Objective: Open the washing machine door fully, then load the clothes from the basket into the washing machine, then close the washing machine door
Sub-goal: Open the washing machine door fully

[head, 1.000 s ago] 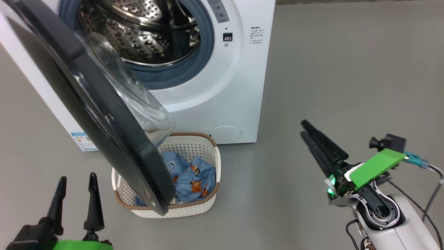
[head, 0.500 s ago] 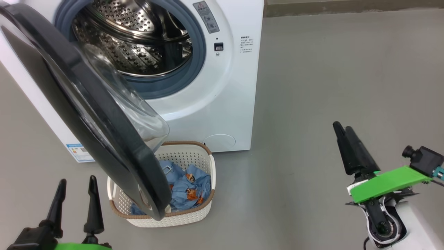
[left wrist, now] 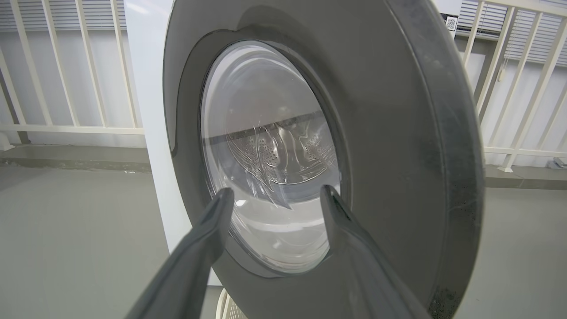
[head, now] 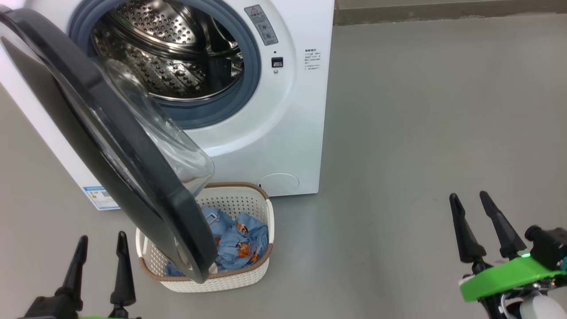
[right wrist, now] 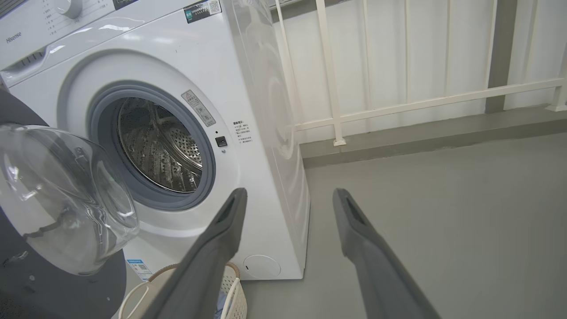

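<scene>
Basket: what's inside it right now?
Light blue bear-print clothes lie bunched in the basket. The open washing machine door covers its left part in the head view, so what lies there is hidden.

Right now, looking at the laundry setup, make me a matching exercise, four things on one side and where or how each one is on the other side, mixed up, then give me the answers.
Column A
1. door
2. basket
3. clothes
4. right gripper

Column B
a. lying in the basket
b. open, holding nothing
c. standing in front of the machine
d. swung open, hanging over part of the basket

Pairs: 1-d, 2-c, 3-a, 4-b
</scene>
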Robot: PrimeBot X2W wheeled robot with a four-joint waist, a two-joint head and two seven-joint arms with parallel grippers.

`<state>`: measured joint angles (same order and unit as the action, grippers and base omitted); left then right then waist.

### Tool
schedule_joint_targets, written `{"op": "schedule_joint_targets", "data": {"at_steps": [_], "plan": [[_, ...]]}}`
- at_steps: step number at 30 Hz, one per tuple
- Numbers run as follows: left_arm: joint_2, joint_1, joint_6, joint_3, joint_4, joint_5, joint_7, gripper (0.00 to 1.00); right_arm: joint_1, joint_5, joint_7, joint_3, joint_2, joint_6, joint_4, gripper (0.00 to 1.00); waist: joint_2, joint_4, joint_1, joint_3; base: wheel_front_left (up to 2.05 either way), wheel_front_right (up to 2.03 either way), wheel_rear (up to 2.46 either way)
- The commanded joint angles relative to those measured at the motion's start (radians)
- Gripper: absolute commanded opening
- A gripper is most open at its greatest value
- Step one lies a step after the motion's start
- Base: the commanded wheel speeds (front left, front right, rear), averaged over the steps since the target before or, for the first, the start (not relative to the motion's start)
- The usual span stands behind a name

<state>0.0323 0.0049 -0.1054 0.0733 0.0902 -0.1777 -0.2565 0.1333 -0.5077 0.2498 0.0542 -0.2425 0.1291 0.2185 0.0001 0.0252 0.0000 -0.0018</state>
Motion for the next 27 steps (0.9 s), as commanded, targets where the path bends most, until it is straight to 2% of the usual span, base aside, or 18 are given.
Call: {"op": "schedule_joint_targets", "data": {"at_steps": [1, 5, 11, 19, 27], "plan": [[0.018, -0.012, 0.008, 0.027, -0.031, 0.002, -0.005, 1.0, -0.01, 0.058, 0.011, -0.009, 0.011, 0.002, -0.051, 1.0, -0.0001, 0.0, 0.0, 0.0, 0.0, 0.0, 0.0], [0.018, -0.011, 0.008, 0.017, -0.033, 0.002, -0.005, 1.0, -0.066, 0.224, 0.012, -0.058, 0.045, 0.002, -0.112, 1.0, -0.0001, 0.002, 0.0, -0.002, 0.0, 0.0, 0.0], [0.018, -0.005, 0.006, 0.008, -0.031, 0.014, -0.005, 1.0, -0.136, 0.363, 0.012, -0.109, 0.098, 0.002, -0.145, 1.0, -0.0001, 0.004, 0.0, -0.006, 0.0, 0.0, 0.0], [0.018, 0.006, 0.007, -0.009, -0.022, 0.021, -0.005, 1.0, -0.158, 0.469, 0.012, -0.14, 0.13, 0.002, -0.146, 1.0, -0.0001, 0.006, 0.0, -0.012, 0.0, 0.0, 0.0], [0.018, 0.007, 0.009, -0.018, -0.007, 0.019, -0.005, 1.0, -0.158, 0.501, 0.012, -0.144, 0.138, 0.002, -0.115, 1.0, -0.0001, 0.008, 0.0, -0.017, 0.0, 0.0, 0.0]]}}
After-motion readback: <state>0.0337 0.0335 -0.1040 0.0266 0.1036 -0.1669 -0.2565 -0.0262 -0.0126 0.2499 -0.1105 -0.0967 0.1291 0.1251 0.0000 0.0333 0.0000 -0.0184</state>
